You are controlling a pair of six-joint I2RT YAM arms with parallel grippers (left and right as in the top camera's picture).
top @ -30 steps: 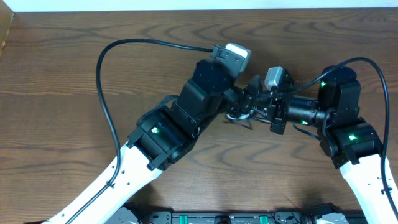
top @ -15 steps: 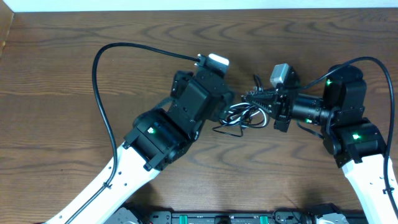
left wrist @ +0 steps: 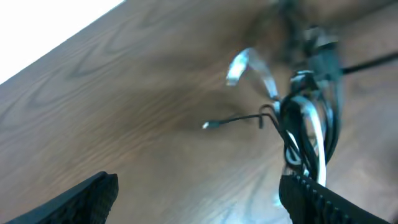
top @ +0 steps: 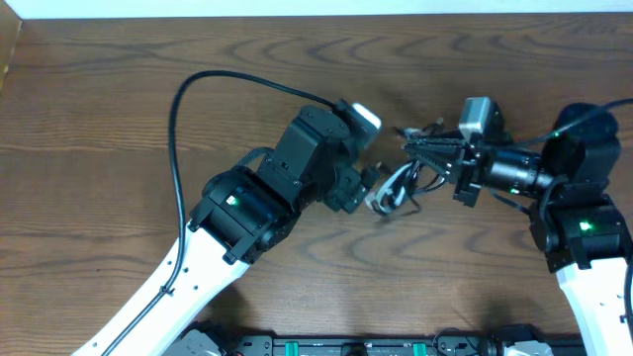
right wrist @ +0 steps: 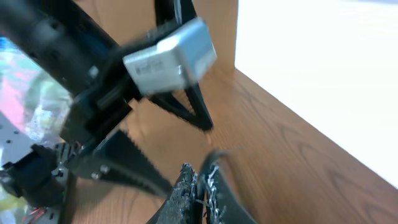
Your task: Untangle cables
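At the tip of the right gripper point(top: 411, 147), the tangled black and white cables point(top: 396, 184) sat bunched, pinched in its closed jaws; the left gripper point(left wrist: 198, 183) gaped wide just beside them, holding nothing.

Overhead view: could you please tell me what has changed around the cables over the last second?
The right gripper drew back rightward, pulling the tangled cables out into view. The left gripper backed off toward the lower left, away from them. Unchanged: the right gripper is shut on the cables, the left gripper is open, and the black and white cords are still tangled.
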